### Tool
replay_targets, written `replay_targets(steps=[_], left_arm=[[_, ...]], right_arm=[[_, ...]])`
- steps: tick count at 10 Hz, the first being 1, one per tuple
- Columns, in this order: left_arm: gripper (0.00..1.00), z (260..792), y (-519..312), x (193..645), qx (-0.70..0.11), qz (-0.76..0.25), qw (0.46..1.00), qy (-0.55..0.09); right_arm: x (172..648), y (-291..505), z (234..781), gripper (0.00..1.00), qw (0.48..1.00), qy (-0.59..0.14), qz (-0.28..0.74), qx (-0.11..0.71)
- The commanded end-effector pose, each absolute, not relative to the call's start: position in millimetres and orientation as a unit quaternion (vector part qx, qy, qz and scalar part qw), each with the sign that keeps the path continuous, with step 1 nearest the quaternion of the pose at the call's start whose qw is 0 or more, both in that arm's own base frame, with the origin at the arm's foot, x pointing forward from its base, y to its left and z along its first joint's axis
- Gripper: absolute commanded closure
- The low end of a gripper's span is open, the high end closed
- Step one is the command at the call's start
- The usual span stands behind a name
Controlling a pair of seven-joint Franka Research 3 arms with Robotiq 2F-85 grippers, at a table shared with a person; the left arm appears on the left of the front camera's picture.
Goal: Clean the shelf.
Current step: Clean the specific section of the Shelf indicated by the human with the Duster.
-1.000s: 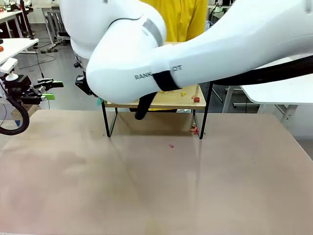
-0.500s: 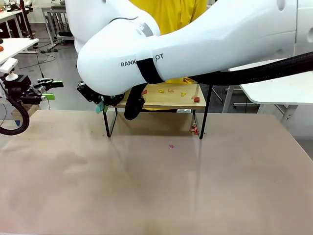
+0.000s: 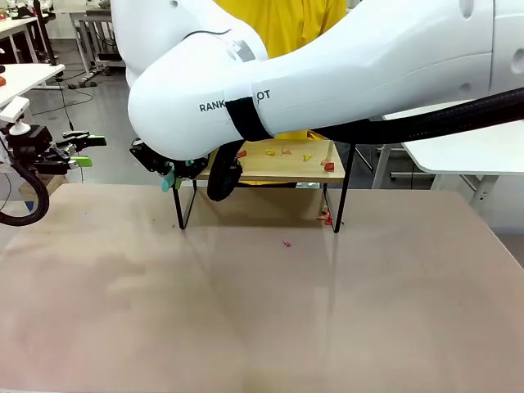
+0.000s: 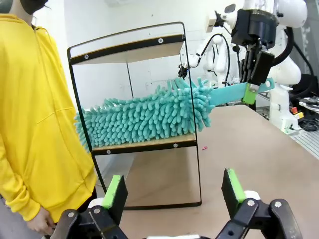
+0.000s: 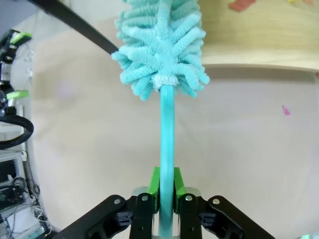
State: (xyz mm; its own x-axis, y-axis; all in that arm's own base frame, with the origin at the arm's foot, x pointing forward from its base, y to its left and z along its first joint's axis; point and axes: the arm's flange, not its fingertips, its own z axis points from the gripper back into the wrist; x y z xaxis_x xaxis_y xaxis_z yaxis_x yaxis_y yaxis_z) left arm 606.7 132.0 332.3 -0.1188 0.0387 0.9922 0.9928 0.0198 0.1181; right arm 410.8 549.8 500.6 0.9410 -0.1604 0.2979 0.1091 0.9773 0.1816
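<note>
Left wrist view: shelf [image 4: 144, 147] upright on the desk [image 4: 259, 149], two light wood boards in a thin black frame, just beside a person in a yellow hoodie [image 4: 35, 124]. Seen from the front, at the far middle of the desk, partly behind the right arm. Lower board dotted with red and yellow scraps [image 3: 328, 166]. Teal fluffy duster [image 4: 144, 117] lying along the lower board, between the two tiers, head touching the wood and sticking out past the frame at both ends. Flat teal handle [image 4: 229, 93] running out from the head to the right end effector [image 4: 251, 92]. Right wrist view: right end effector [image 5: 166, 181] clamped on that handle, green pads pressed to both flat sides, duster head at the board's edge. More scraps on the desk: one red [image 3: 326, 217] by the shelf's right front leg, one pink [image 3: 286, 243] nearer the robot. Left end effector [image 4: 174, 191] apart, nothing between its pads, off to the side of the shelf and pointed toward it, well clear of the duster.
</note>
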Motion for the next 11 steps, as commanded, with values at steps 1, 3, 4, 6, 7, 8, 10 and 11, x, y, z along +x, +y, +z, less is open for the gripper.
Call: replay_targets(steps=[1,3,4,6,7,8,10,11], left_arm=[[0.00,334.7,131.4,605.3,-0.474,-0.518,0.457,-0.547],[0.00,334.7,131.4,605.3,-0.474,-0.518,0.457,-0.547],[0.00,334.7,131.4,605.3,-0.474,-0.518,0.457,-0.547],[0.00,334.7,131.4,605.3,-0.474,-0.518,0.457,-0.547],[0.00,334.7,131.4,605.3,-0.474,-0.518,0.457,-0.547],[0.00,334.7,131.4,605.3,-0.474,-0.518,0.457,-0.547],[0.00,334.7,131.4,605.3,-0.474,-0.518,0.457,-0.547],[0.00,334.7,131.4,605.3,-0.474,-0.518,0.457,-0.547]], right_arm=[[423.7,488.7,500.2,0.87,0.986,-0.118,-0.080,0.082],[433.3,423.6,497.2,0.87,0.988,-0.094,-0.089,0.086],[437.2,391.4,496.7,0.87,0.989,-0.083,-0.091,0.084],[452.2,321.9,489.0,0.87,0.989,-0.070,-0.110,0.070],[456.7,289.7,490.2,0.87,0.988,-0.058,-0.126,0.072],[456.2,261.1,497.4,0.87,0.987,-0.061,-0.134,0.063],[449.3,220.8,510.3,0.87,0.986,-0.069,-0.144,0.038],[442.1,222.7,514.5,0.87,0.990,-0.086,-0.095,0.055]])
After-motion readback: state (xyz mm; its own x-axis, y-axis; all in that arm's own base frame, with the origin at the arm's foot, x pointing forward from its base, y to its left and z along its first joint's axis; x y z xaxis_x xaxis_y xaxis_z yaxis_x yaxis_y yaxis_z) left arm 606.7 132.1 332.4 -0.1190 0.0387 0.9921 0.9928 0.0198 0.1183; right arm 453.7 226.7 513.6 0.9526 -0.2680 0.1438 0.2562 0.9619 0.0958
